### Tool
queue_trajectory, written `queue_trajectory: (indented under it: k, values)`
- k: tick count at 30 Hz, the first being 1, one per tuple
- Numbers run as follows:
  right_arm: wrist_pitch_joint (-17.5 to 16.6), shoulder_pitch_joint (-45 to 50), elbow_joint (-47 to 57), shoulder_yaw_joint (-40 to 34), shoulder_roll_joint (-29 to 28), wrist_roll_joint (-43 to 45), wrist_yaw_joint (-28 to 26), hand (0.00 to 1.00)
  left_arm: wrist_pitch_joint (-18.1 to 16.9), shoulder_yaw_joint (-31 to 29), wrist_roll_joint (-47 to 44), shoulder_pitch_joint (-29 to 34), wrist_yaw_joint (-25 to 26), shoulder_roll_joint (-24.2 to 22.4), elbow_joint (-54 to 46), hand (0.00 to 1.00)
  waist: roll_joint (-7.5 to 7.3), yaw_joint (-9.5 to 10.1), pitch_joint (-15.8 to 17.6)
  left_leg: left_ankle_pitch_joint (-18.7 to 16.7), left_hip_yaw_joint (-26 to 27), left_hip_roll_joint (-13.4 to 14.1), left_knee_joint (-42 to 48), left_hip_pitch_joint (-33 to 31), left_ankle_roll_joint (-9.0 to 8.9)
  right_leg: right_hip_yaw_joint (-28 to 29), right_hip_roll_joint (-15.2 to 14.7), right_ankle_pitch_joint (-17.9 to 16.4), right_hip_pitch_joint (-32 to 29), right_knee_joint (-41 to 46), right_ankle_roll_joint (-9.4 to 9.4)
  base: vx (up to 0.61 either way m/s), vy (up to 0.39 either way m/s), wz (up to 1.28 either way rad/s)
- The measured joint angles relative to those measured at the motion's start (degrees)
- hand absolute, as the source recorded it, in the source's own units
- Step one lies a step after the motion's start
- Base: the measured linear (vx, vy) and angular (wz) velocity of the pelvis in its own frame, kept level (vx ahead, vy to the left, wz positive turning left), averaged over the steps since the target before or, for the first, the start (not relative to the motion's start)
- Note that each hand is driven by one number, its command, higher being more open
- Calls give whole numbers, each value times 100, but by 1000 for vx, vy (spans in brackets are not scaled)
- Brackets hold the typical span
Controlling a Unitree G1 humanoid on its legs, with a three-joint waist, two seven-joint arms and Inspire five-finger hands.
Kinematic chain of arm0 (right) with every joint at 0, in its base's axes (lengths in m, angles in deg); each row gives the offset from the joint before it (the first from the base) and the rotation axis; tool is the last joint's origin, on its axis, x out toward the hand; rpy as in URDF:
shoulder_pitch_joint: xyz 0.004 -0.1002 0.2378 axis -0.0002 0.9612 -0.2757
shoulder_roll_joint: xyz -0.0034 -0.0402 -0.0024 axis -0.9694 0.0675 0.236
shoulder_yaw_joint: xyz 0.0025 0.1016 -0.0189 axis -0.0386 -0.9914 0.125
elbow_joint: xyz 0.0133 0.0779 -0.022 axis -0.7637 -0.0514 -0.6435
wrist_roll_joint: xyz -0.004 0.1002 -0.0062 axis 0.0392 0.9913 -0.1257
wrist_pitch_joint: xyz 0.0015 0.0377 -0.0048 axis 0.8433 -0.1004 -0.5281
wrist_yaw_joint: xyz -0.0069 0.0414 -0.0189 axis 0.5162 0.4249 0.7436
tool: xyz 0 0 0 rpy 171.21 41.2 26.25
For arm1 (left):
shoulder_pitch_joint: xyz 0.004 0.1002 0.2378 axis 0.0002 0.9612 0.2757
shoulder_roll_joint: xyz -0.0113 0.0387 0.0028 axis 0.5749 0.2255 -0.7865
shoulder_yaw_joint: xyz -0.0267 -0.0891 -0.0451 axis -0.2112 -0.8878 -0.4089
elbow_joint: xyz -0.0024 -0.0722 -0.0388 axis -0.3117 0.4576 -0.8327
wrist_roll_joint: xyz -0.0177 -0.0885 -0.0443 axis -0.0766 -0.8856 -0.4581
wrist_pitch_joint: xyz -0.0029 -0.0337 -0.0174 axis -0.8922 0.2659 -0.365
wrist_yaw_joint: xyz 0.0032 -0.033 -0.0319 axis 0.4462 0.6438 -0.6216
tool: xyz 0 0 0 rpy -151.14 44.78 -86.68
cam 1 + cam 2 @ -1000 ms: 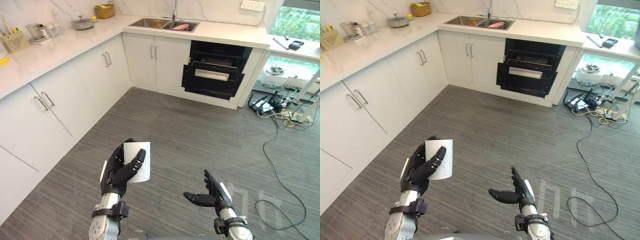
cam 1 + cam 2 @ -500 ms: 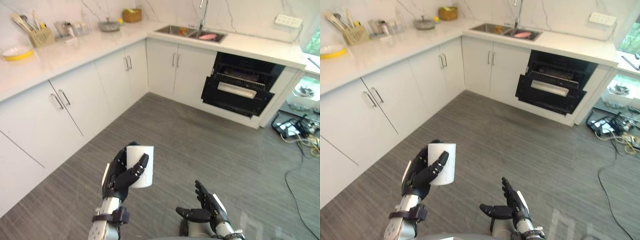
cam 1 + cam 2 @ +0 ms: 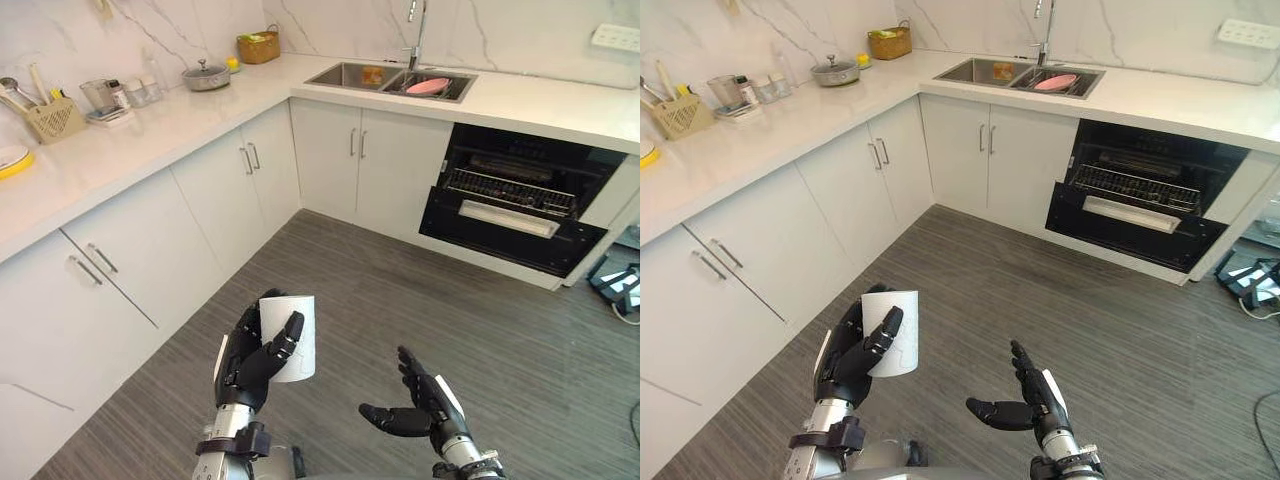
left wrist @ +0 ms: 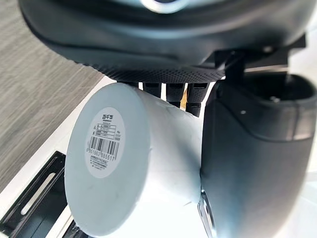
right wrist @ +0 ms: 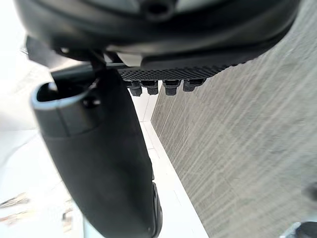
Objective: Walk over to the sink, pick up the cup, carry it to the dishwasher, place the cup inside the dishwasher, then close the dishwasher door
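Note:
A plain white cup (image 3: 293, 338) is held upright over the grey floor, with my left hand (image 3: 252, 361) shut round its side. In the left wrist view the cup (image 4: 129, 163) shows its base with a barcode sticker, and the thumb (image 4: 247, 163) presses against it. My right hand (image 3: 420, 408) hangs open and empty to the right of the cup, palm facing left. The dishwasher (image 3: 520, 205) stands open under the counter at the far right, its door (image 3: 510, 232) tilted down and a rack showing inside. The sink (image 3: 390, 78) lies in the counter left of it, with a pink dish in one basin.
White cabinets (image 3: 150, 250) run along the left and far side, meeting in a corner. The countertop (image 3: 120, 130) carries a pot (image 3: 206, 75), a basket (image 3: 258, 46) and a utensil holder (image 3: 55, 118). Grey plank floor (image 3: 400, 300) stretches between me and the dishwasher.
The whole picture has shifted, so the camera has moved; the dishwasher and sink sit further right and larger. The cup stays in my left hand. The right hand stays open.

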Motion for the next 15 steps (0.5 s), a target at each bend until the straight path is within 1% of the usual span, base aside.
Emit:
queue_trajectory:
  k: [1, 2, 3, 4, 5, 6, 7, 8, 9, 10, 11, 12, 13, 14, 15]
  values:
    - [2, -50, -240, 50, -59, 0, 18, 100, 21, -16, -10, 7, 46, 20, 5, 0, -123, 52, -132, -40, 66, -55, 511, -40, 279, 269, -151, -32, 48, 233, 57, 587, 368, -39]
    - [5, -103, -353, 106, -127, 1, 25, 100, 35, -126, -6, -60, 107, 74, 0, 0, -295, -35, -197, -501, 130, -178, 984, -108, 460, 402, -382, -13, -92, 774, 165, 582, 362, -21]
    - [5, -110, -368, 128, -135, 1, 21, 100, 57, -161, 0, -107, 135, 103, 0, 0, -376, -69, -201, -715, 176, -241, 1204, -131, 518, 462, -489, 38, -210, 1129, 325, 568, 342, 6]
    - [6, -116, -394, 144, -148, 1, 12, 100, 97, -234, 2, -172, 186, 116, 1, 0, -509, -92, -191, -1123, 273, -375, 1594, -106, 656, 555, -725, 244, -462, 1924, 675, 566, 347, 0]
    - [14, -127, -443, 143, -183, 0, 10, 100, 121, -296, 0, -196, 223, 116, 3, 0, -604, -99, -183, -1484, 354, -505, 1828, 50, 758, 576, -958, 696, -720, 2714, 848, 564, 337, -3]
    - [15, -136, -486, 144, -203, 0, 12, 100, 151, -322, 2, -193, 234, 126, 7, 0, -610, -103, -178, -1620, 375, -545, 1861, 180, 834, 573, -1048, 933, -817, 3088, 899, 552, 296, -12]
    - [29, -202, -635, 154, -238, -10, 13, 100, 205, -430, 5, -187, 248, 144, 48, 0, -561, -119, -144, -1800, 398, -593, 1775, 559, 872, 409, -1148, 877, -1068, 3847, 826, 512, 250, -19]
    - [55, -261, -735, 168, -252, -14, 14, 100, 212, -481, 6, -188, 251, 161, 89, 0, -473, -128, -91, -1845, 397, -608, 1524, 934, 858, 190, -1133, 637, -1253, 4273, 723, 570, 273, -29]
    - [58, -284, -794, 172, -269, -24, 16, 100, 208, -499, 4, -183, 251, 192, 93, 0, -373, -111, -76, -1825, 385, -607, 1046, 1452, 813, -53, -948, 312, -1542, 4504, 612, 432, 208, -25]
    - [54, -278, -783, 174, -269, -26, 15, 100, 202, -499, 4, -184, 250, 205, 85, 0, -328, -109, -93, -1781, 381, -603, 781, 1665, 783, -159, -812, 182, -1741, 4496, 535, 447, 198, -13]
    - [43, -214, -705, 170, -264, -25, 25, 100, 174, -481, 3, -225, 245, 238, 42, 0, -257, -200, -116, -1647, 352, -602, 191, 2079, 714, -464, -508, -58, -2312, 4173, 384, 333, 136, 6]
    - [16, -184, -666, 170, -263, -25, 31, 100, 162, -462, 1, -265, 243, 262, 34, 0, -250, -265, -120, -1607, 319, -613, -4, 2204, 697, -589, -430, -106, -2533, 3924, 376, 380, 133, 20]
    - [-65, -123, -627, 169, -263, -25, 32, 100, 165, -403, -1, -384, 243, 336, 34, 0, -243, -347, -114, -1569, 256, -636, -273, 2400, 663, -755, -282, -105, -2981, 3284, 366, 251, 63, 26]
    - [-77, -89, -629, 168, -264, -26, 31, 100, 183, -345, -1, -470, 242, 389, 41, 0, -230, -413, -103, -1580, 193, -636, -401, 2547, 641, -789, -149, -53, -3249, 2704, 383, 433, 52, 43]
    - [-79, -39, -632, 167, -266, -24, 34, 100, 206, -242, 0, -562, 240, 445, 68, 0, -223, -537, -97, -1619, 49, -635, -539, 2716, 579, -747, -14, 277, -3470, 1825, 413, 399, 12, 49]
